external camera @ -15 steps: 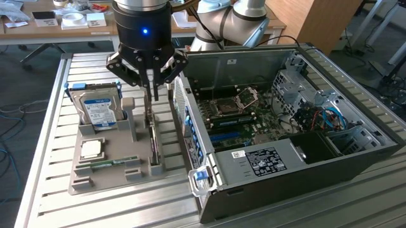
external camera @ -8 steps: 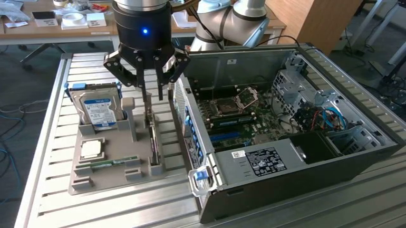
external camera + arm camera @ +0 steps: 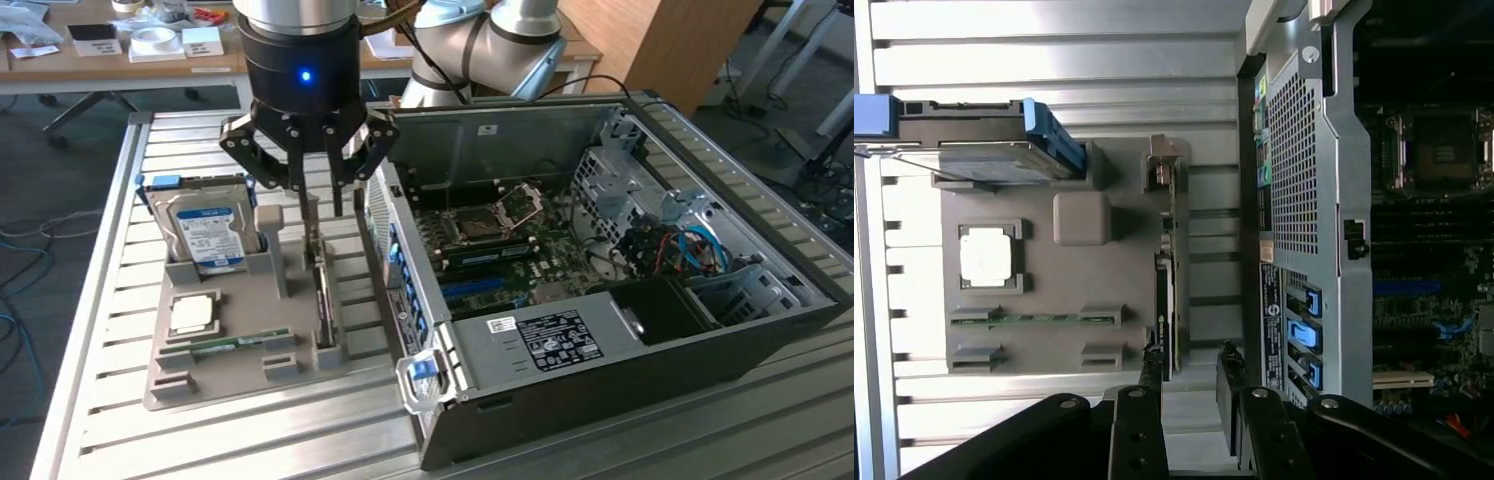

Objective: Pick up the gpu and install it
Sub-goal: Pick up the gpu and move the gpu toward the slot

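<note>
Two fingers of the gripper (image 3: 318,208), spread and holding nothing, hang over the gpu (image 3: 322,290) standing on edge in its gray holder (image 3: 220,350) on the counter (image 3: 107,300); an off-centre closing may tilt or jam it.

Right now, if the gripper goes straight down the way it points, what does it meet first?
Probably the gpu, standing on edge in the gray tray right below the open gripper. In the wrist view, one finger lies very close to the card's top edge, though depth is unclear.
</note>
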